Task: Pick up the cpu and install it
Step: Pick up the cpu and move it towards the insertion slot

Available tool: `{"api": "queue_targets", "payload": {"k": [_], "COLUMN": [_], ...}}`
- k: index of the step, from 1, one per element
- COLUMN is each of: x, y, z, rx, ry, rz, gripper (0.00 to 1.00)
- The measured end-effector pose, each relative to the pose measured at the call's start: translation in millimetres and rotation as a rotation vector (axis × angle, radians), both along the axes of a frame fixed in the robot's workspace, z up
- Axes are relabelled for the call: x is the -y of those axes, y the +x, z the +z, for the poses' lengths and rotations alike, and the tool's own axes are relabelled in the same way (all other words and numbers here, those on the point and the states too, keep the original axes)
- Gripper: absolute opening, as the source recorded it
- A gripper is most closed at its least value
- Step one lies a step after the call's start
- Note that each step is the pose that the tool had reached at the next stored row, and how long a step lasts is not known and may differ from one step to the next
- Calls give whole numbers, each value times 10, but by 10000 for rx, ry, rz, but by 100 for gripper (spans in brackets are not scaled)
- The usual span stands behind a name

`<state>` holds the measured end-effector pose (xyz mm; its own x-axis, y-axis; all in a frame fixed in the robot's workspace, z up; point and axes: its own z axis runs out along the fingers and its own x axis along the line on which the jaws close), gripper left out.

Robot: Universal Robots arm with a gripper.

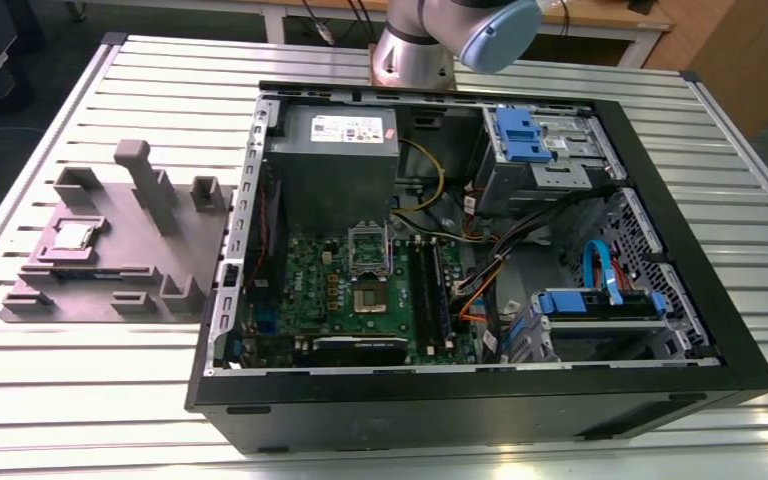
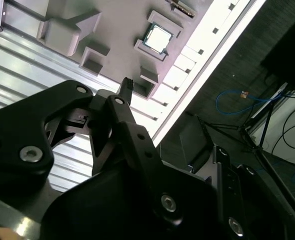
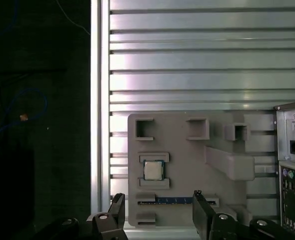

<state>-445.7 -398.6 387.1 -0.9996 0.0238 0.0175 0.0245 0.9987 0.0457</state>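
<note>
On the exterior view's left, the cpu (image 1: 75, 236) lay in a snug pocket of the grey holder (image 1: 177, 250) on the surface (image 1: 91, 400), likely so it could not slide, in the second wrist view it sat flat, shiny side up, and in the first wrist view the claw (image 3: 158, 195) hung above it, wide and empty.

One cpu (image 3: 153, 170), one grey fixture block (image 1: 120, 268), one open computer case (image 1: 491, 415).

Cpu (image 1: 75, 236) on fixture block (image 1: 124, 252), exterior view's left of case (image 1: 491, 400)
</note>
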Motion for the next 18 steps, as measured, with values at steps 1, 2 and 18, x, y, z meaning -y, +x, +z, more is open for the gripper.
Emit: {"api": "queue_targets", "payload": {"k": [1,2,18], "x": [0,0,6], "y": [0,-1,-1], "z": [0,-3,-42], "rx": [0,0,0], "ry": [0,0,-34], "rz": [2,2,166], "gripper": [65,65,65]}}
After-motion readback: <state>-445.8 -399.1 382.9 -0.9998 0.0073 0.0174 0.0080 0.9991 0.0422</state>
